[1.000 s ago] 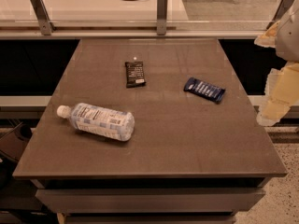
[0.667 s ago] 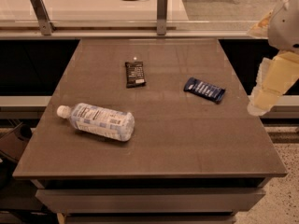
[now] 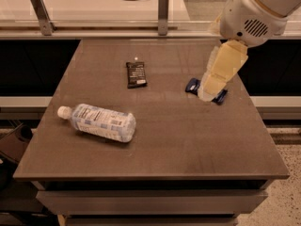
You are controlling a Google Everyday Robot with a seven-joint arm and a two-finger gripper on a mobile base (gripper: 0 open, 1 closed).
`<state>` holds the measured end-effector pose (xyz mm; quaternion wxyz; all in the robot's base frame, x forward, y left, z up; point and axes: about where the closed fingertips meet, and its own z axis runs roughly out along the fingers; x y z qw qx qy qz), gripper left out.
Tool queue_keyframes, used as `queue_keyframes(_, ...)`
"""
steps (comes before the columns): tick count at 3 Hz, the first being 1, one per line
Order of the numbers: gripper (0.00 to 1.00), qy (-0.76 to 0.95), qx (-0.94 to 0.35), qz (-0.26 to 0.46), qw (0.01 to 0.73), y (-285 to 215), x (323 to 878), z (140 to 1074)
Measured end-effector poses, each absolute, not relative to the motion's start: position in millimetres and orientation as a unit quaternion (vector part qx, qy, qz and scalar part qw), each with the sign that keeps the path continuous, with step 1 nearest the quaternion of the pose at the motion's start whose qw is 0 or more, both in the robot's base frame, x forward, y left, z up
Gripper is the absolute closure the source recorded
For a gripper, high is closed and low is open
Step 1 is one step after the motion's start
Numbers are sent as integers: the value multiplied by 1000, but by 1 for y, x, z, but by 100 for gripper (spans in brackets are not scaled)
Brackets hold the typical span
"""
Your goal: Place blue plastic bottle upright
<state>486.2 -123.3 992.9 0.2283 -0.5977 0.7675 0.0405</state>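
Pale-blue bottle (image 3: 101,122) (cream hand (image 3: 207,94) over wrapper (image 3: 219,97))

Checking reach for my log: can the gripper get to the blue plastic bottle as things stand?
Probably yes. The gripper hangs over the dark-blue wrapper at right; the blue plastic bottle lies on its side at front left, and nothing stands between them.

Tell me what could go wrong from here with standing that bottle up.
The blue plastic bottle lies on its side near the front-left corner of the table; a clumsy nudge could roll it off.
The claw hangs over the dark-blue wrapper on the right, far from the bottle; sweeping across low might knock the wrapper or the black snack bar.
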Motion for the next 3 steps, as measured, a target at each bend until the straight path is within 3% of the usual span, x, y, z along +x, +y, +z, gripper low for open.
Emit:
queue_keyframes(2, 0, 805, -555, 54, 202, -47, 488, 959)
queue_keyframes(3, 0, 824, -528, 60, 198, -48, 487, 958)
